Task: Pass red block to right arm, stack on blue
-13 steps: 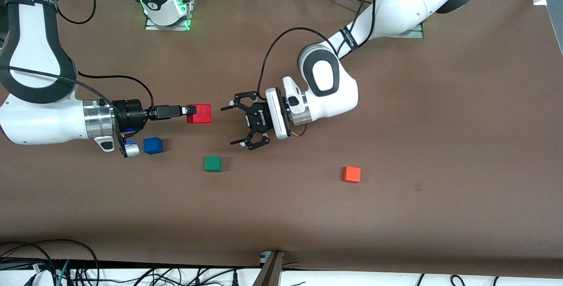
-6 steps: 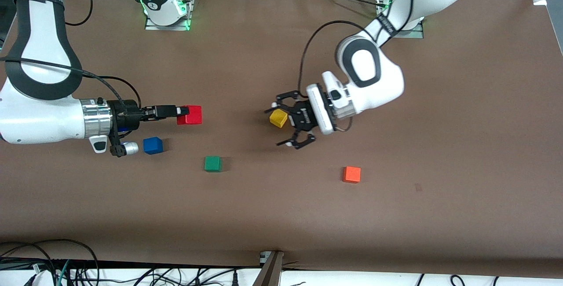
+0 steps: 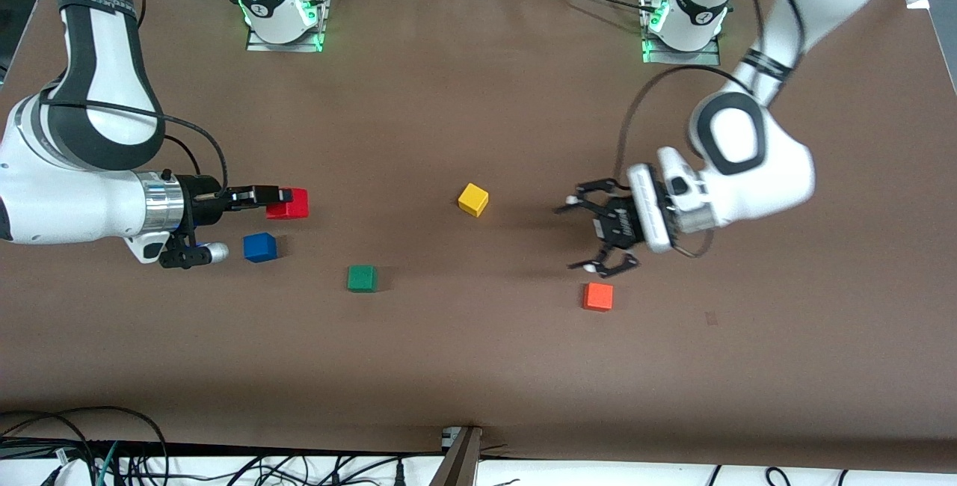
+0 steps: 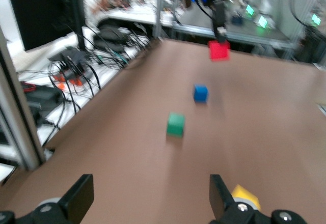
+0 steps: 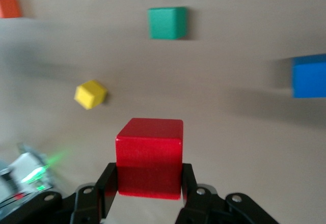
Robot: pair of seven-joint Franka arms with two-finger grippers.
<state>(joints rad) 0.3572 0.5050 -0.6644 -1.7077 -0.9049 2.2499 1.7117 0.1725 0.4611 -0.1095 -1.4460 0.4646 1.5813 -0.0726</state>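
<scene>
handover: done | red block is clamped in right gripper beside blue cube | left gripper is spread wide, empty | left: stacking on blue

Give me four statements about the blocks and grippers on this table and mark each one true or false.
1. The right gripper is shut on the red block. True.
2. The left gripper holds the yellow block. False: its fingers are open and empty, and the yellow block lies on the table.
3. The red block rests on the blue block. False: it is in the air, not yet stacked; the blue block sits alone.
4. The green block lies nearer the front camera than the yellow block. True.
</scene>
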